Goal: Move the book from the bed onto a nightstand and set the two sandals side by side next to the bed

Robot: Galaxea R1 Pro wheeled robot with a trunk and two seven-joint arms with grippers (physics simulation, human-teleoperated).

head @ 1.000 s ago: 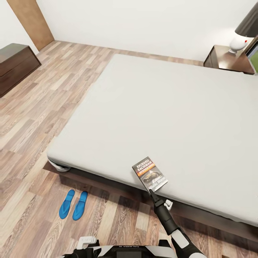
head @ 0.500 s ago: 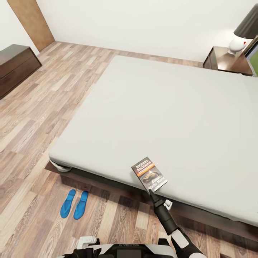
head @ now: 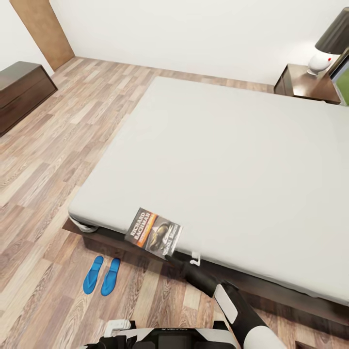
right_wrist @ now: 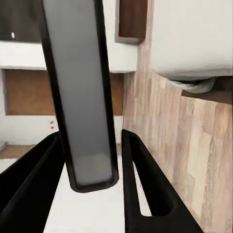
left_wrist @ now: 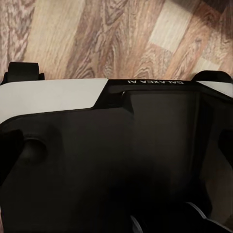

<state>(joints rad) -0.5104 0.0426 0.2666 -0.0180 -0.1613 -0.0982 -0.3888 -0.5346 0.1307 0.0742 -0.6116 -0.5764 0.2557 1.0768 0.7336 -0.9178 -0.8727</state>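
Right tool (head: 173, 253): pinched the book at its lower edge, low and a little right of centre in the head view; in the right wrist view (right_wrist: 90, 182) its two dark fingers (right_wrist: 145, 194) bracketed the book's thin edge.
Book (head: 154, 231): held tilted, cover toward the camera, at the near edge of the bed, overlapping the mattress edge and the dark frame; seen edge-on as a tall grey slab (right_wrist: 82, 97) in the right wrist view.
Right arm (head: 232, 305): rose from the lower right of the frame toward the book.
Left tool: its spread or closure cannot be told; the left wrist view faced the robot's dark body (left_wrist: 116, 160) with wood floor beyond.
Bed (head: 232, 160): pale mattress across the centre and right of the frame.
Two sandals (head: 102, 276): lay side by side on the plank floor at lower left, just beside the bed's near corner.
Nightstand (head: 303, 82): upper right, beside the bed's far end, carrying a lamp (head: 325, 51).
Dresser (head: 22, 92): upper left edge, well apart from the bed.
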